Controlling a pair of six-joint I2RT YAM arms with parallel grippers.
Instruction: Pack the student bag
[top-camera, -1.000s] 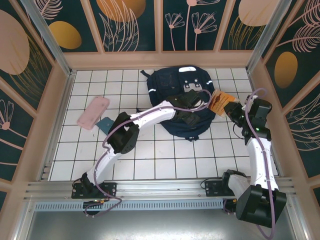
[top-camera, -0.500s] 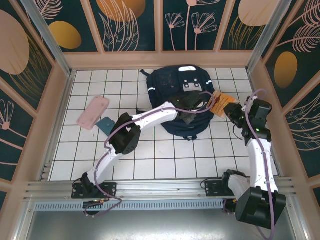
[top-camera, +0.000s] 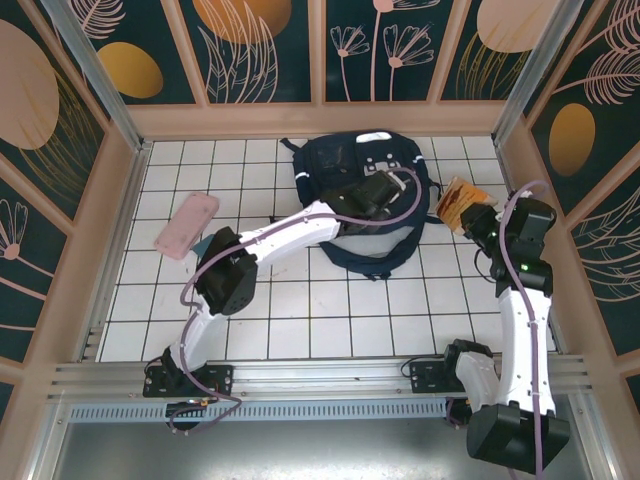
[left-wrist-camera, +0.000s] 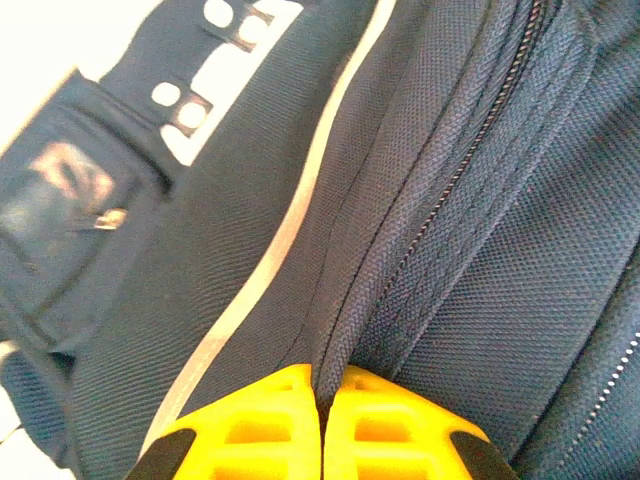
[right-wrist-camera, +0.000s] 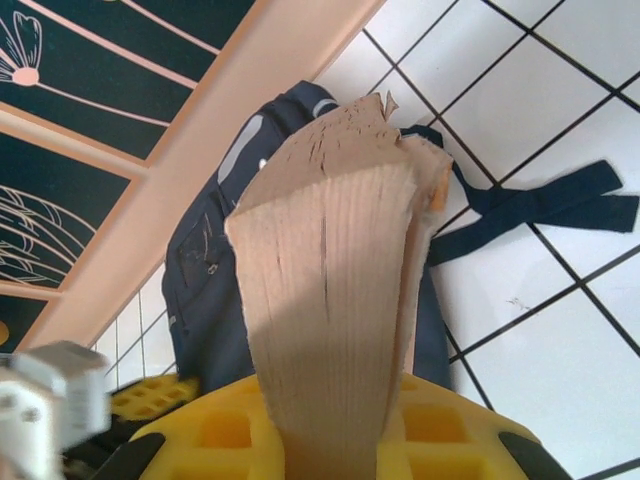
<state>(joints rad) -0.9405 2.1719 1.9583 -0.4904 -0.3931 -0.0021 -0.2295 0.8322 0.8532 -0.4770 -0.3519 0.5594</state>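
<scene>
Two grips set; bag opening has begun.
Left gripper (left-wrist-camera: 322, 400), newly clenched, pinches zipper seam (left-wrist-camera: 440, 190) of navy-blue fabric student bag (top-camera: 335, 165); right gripper (right-wrist-camera: 335, 425) grasps tattered tan booklet (right-wrist-camera: 330, 280).

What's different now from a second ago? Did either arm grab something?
The left gripper reached farther across the student bag and pinched shut on a fold of its fabric beside the zipper. The right gripper drew the book it holds a little rightward, away from the bag. The pink case stayed put.
</scene>
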